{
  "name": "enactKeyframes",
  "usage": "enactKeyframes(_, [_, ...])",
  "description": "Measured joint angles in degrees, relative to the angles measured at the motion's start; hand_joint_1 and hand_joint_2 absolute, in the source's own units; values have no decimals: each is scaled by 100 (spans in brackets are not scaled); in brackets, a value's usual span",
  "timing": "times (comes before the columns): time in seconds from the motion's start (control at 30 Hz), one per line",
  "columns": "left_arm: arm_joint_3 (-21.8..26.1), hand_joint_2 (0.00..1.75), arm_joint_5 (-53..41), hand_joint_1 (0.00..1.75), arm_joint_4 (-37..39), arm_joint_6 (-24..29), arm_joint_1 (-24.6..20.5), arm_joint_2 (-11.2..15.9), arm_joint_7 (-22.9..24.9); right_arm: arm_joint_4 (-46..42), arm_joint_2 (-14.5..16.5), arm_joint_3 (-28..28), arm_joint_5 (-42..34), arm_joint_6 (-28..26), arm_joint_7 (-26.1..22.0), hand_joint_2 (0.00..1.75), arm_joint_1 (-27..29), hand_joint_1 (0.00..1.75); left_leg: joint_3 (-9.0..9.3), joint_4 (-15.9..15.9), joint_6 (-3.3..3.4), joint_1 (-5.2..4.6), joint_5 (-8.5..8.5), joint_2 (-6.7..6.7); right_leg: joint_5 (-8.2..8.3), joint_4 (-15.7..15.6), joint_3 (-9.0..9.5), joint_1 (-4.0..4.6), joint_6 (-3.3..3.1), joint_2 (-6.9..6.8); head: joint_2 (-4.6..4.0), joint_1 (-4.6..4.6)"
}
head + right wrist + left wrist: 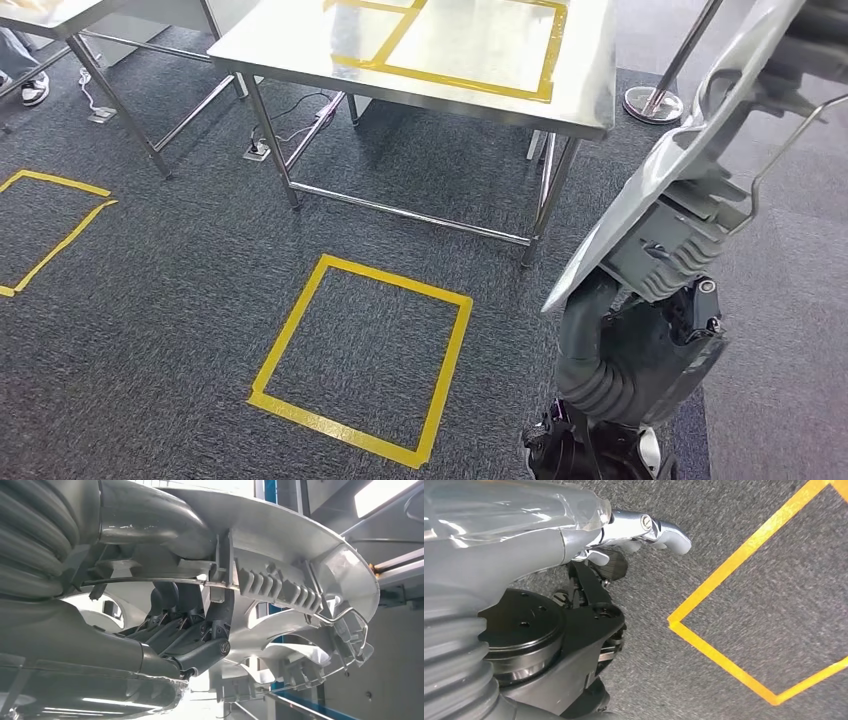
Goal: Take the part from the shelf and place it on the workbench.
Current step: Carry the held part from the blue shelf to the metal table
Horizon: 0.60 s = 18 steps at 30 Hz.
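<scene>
**While gripped aloft: one part, right hand, short of the workbench**

Where counted from the head view: one silver part (700, 140), one steel workbench (585, 95), a second steel table (60, 15) at the far left corner, one full yellow tape square on the carpet (362, 360) (45, 225) and another partly in view, one more taped rectangle on the workbench top (470, 45), one round stand base (652, 103) to the right of the bench, one shoe of a person (36, 90) at the far left edge.

Seen as a large curved disc of pale grey metallic plastic, ribbed and spoked on its inner face (280, 585), with a thin wire ring clipped round the rim (350, 615); tilted steeply on edge, raised at the right of the scene, clear of the carpet and off to the right of the bench.

Held by the right hand (665, 250), fingers (192, 630) clamped over the rim from inside, thumb across the other face; forearm angled up from below.

Left hand (624, 545) hanging over the carpet near a yellow square (724, 635), fingers curled in, nothing between them.
</scene>
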Motion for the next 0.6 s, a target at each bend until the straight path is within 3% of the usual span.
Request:
enactKeyframes(0.1, [20,175,1,0,0,-2,7,-2,24,-14,1,-15,7,23,-4,175,9,175,97,-11,47,-4,-57,31,-427,953,-512,4,-1,-11,-1,22])
enactKeyframes(0.17, [34,175,-1,0,0,5,18,-1,27,-14,-1,-28,7,29,-3,175,22,175,169,-7,27,-8,-115,48,-532,1419,-825,3,-2,-15,0,21])
enactKeyframes(0.2, [40,175,-4,0,0,14,26,-1,16,-14,-1,-33,7,33,-3,175,27,175,222,-5,5,-5,-151,52,-439,1345,-828,-1,-10,-19,-1,22])
enactKeyframes(0.27, [46,175,-8,0,0,39,38,-2,-19,-15,-2,-39,7,41,-3,175,38,175,353,1,-56,4,-243,53,-45,642,-565,-12,-37,-45,-1,27])
enactKeyframes(0.33, [51,175,-10,0,0,64,44,-2,-43,-12,-4,-48,7,46,-3,175,49,175,458,19,-134,2,-338,62,178,46,-340,8,-84,-77,-1,18])
enactKeyframes(0.43, [56,175,-9,0,1,87,33,-5,-65,-31,10,-71,7,65,0,175,59,175,477,69,-239,3,-343,75,183,-88,-251,53,-207,-71,-1,-2])
enactKeyframes(0.47, [56,175,-5,0,1,72,19,-11,-72,-40,21,-78,5,75,2,175,59,175,396,208,-268,7,-268,72,175,-120,-211,42,-229,-72,-1,-2])
enactKeyframes(0.53, [56,175,5,0,2,20,-7,-27,-73,-48,45,-83,1,94,3,175,52,175,6,793,-323,13,-159,60,141,-208,-93,6,-281,-79,-1,-7])
enactKeyframes(0.6, [59,175,15,0,2,-8,-6,-32,-57,-49,58,-87,-1,103,3,175,49,175,-499,1451,-354,26,-377,54,81,-271,19,-3,-332,-78,0,-8])
